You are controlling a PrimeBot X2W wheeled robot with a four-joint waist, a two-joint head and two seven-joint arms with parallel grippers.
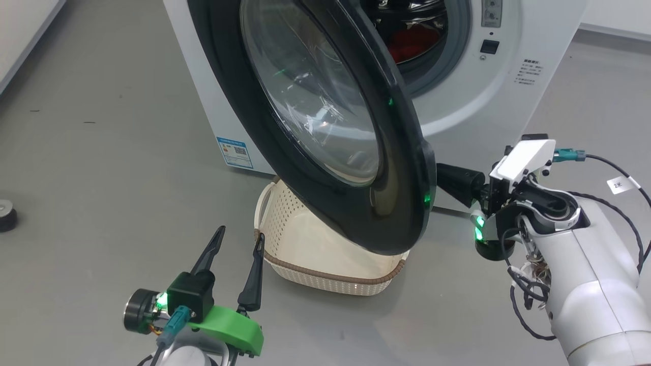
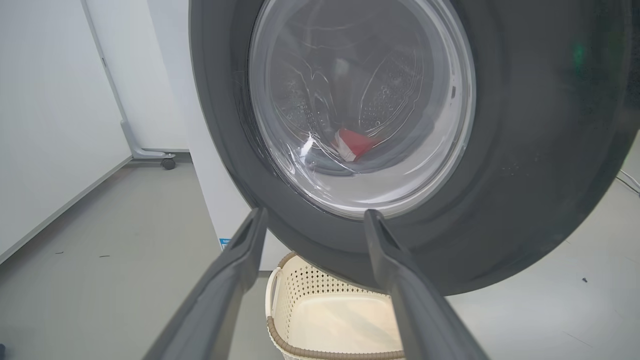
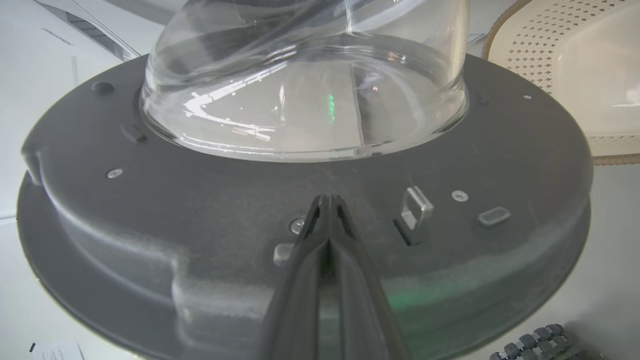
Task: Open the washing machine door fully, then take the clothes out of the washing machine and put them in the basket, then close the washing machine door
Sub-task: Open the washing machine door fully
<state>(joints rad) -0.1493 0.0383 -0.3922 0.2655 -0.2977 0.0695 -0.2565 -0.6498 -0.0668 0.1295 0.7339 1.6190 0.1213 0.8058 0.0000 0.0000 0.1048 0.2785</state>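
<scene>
The washing machine (image 1: 473,101) stands ahead with its door (image 1: 402,203) swung partly out, black rim and glass bowl facing me. Red clothes (image 1: 414,40) lie in the drum and show again through the glass as clothes (image 2: 352,145). The cream basket (image 1: 285,218) sits on the floor under the door's lower edge. My left gripper (image 1: 240,235) is open and empty, low and in front of the basket, facing the door's outer face (image 2: 525,150). My right gripper (image 3: 327,200) is shut, tips against the door's inner face (image 3: 200,225), left of the metal latch hook (image 3: 415,207).
A blue label (image 1: 235,151) marks the machine's lower front. A small dark round object (image 1: 6,216) lies on the grey floor at far left. A white wall and a wheeled stand foot (image 2: 167,162) are left of the machine. Cables (image 1: 529,300) hang from my right forearm.
</scene>
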